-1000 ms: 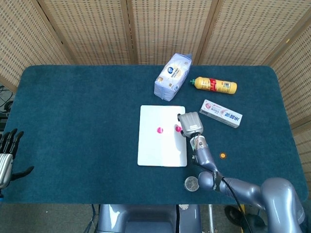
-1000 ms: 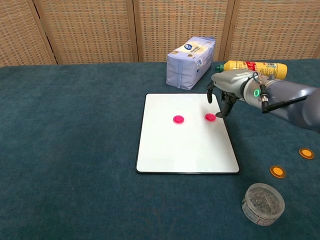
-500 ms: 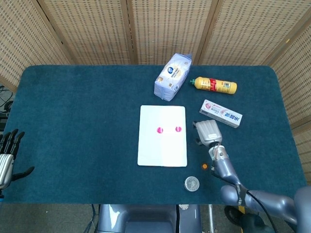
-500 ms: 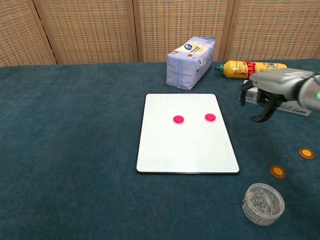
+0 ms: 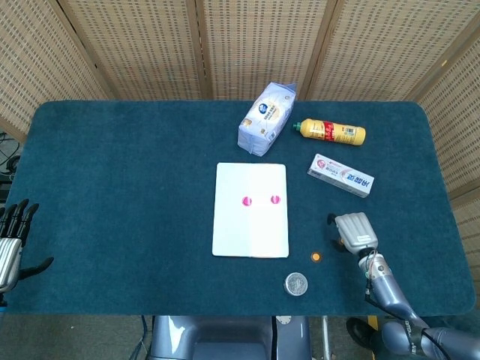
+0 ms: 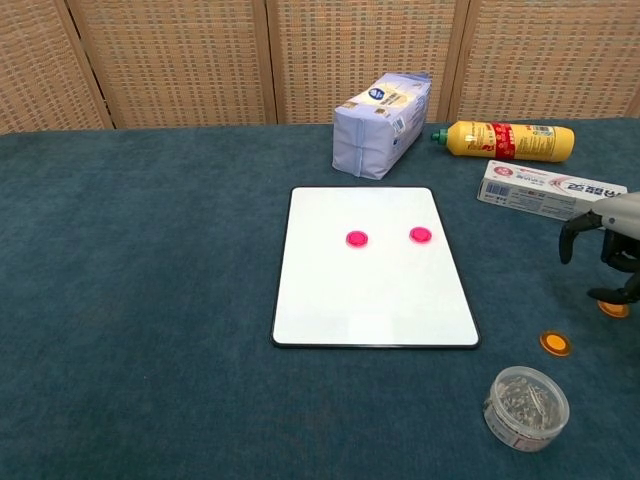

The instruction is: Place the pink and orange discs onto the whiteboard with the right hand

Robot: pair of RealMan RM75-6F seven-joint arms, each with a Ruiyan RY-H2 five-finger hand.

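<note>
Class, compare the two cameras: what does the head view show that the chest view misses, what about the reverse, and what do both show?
Only the head view shows the left robot hand, at the far left. Only the chest view shows a second orange disc, by the right robot hand. Both show the whiteboard carrying two pink discs, and the other orange disc.

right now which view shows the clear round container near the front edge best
The chest view: the clear round container sits close and large, with its see-through wall and lid visible. The head view shows it only from above, as a small grey circle.
</note>
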